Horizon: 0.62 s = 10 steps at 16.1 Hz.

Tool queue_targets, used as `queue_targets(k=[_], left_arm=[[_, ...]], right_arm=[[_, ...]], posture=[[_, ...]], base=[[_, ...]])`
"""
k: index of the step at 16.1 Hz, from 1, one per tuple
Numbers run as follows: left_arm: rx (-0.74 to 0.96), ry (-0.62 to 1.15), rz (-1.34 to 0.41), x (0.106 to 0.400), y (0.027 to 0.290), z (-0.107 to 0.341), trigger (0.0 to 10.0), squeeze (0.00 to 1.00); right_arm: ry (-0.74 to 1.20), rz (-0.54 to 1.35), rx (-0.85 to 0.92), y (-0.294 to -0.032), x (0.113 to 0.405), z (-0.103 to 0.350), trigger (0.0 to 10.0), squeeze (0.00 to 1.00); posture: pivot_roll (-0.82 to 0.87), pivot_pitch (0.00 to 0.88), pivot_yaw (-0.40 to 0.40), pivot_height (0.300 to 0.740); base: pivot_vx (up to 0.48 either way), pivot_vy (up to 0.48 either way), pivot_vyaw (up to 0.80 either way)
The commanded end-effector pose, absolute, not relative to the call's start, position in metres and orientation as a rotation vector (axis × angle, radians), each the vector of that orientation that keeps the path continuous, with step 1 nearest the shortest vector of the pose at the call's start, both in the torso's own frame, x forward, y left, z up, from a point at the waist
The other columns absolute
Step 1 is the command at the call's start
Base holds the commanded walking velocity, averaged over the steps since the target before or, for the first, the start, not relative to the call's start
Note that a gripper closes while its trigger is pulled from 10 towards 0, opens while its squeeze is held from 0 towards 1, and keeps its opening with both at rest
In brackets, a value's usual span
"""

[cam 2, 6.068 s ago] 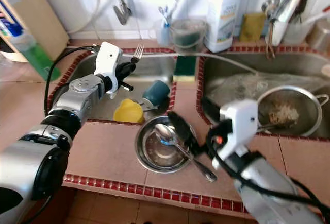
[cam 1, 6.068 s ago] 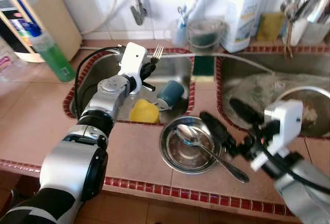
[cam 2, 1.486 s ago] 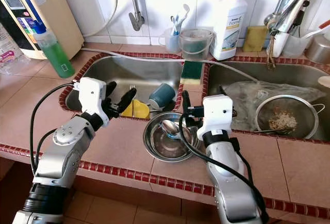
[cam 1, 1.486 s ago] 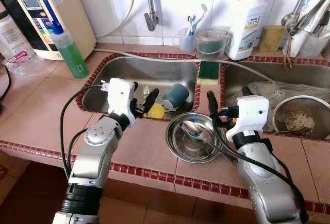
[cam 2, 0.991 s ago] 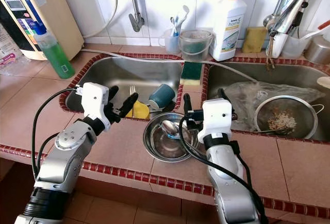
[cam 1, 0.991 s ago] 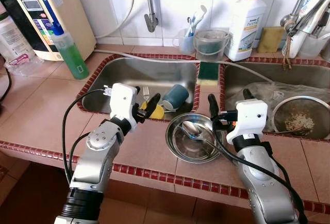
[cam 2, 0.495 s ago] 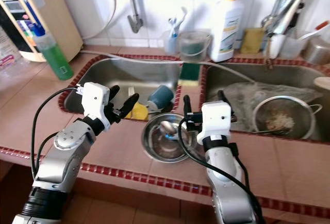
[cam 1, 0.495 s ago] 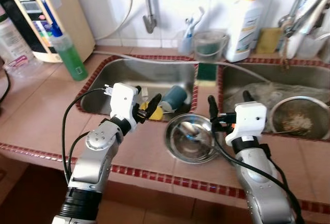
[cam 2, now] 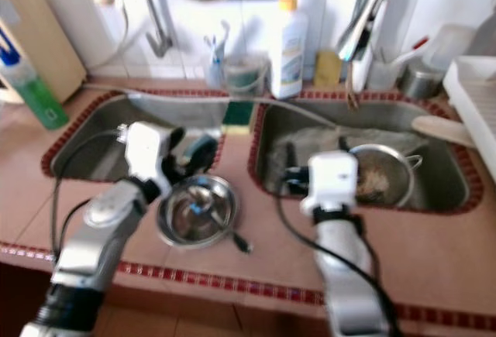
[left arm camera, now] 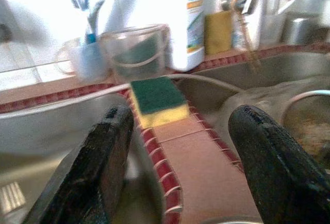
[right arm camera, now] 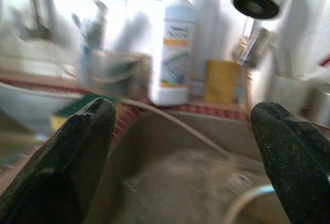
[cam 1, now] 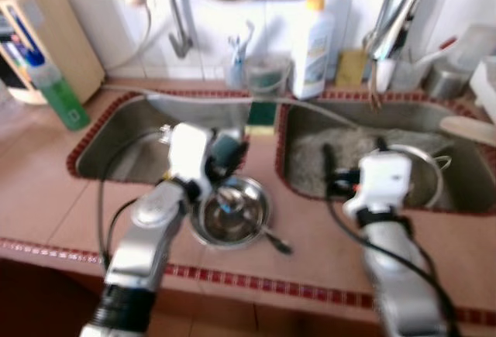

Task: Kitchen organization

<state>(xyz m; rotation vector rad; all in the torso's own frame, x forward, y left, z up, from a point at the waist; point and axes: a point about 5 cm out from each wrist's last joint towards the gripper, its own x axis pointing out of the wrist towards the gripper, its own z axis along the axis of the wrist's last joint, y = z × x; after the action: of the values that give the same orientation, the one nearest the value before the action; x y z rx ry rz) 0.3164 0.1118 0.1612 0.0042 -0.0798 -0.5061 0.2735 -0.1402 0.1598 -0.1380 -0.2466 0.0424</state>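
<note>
Left gripper (cam 1: 225, 155), centre-left of the head view, hovers above the steel bowl (cam 1: 230, 213); fingers spread apart, nothing between them. In the left wrist view both black fingers (left arm camera: 105, 157) frame the tiled divider between the two basins, with the green-and-yellow sponge (left arm camera: 157, 100) lying on it. Right gripper (cam 2: 314, 168), centre-right of the frame, sits at the near rim of the right basin (cam 2: 442, 197); its fingers also stand wide apart and empty, as the right wrist view shows (right arm camera: 72, 157).

The bowl rests on the tiled counter (cam 1: 39, 205) at lower centre, just in front of the left basin (cam 1: 116, 151), with a spoon (cam 1: 263, 232) in it, the handle sticking out over the rim toward lower right. A metal strainer (cam 2: 380, 170) sits in the right basin. At upper centre, along the back ledge: a white detergent bottle (cam 1: 311, 35) and a clear cup (left arm camera: 136, 51). A green bottle (cam 1: 58, 97) stands at upper left. Head views are motion-blurred.
</note>
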Motion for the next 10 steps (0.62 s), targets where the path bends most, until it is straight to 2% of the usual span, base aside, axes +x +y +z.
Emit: queue_targets(k=[1,5,8,10], left_arm=[[0.0,-0.093,-0.495,0.317,0.113,0.164,10.0,0.0],[0.111,-0.107,-0.507,0.311,0.117,0.159,10.0,0.0],[0.087,-0.075,-0.514,0.307,0.127,0.152,10.0,0.0],[0.071,-0.051,-0.489,0.307,0.131,0.15,10.0,0.0]], right_arm=[[-0.239,0.051,-0.145,-0.141,0.274,0.157,10.0,0.0],[-0.223,0.097,-0.101,-0.141,0.266,0.147,10.0,0.0],[-0.196,0.111,0.02,-0.143,0.259,0.137,10.0,0.0],[-0.192,0.109,0.024,-0.143,0.258,0.136,10.0,0.0]], posture=[[-0.23,0.052,0.131,0.74],[-0.23,0.058,0.129,0.74],[-0.22,0.07,0.129,0.74],[-0.22,0.072,0.129,0.74]], base=[[0.0,0.0,0.0],[0.0,0.0,0.0],[0.0,0.0,0.0],[0.0,0.0,0.0]])
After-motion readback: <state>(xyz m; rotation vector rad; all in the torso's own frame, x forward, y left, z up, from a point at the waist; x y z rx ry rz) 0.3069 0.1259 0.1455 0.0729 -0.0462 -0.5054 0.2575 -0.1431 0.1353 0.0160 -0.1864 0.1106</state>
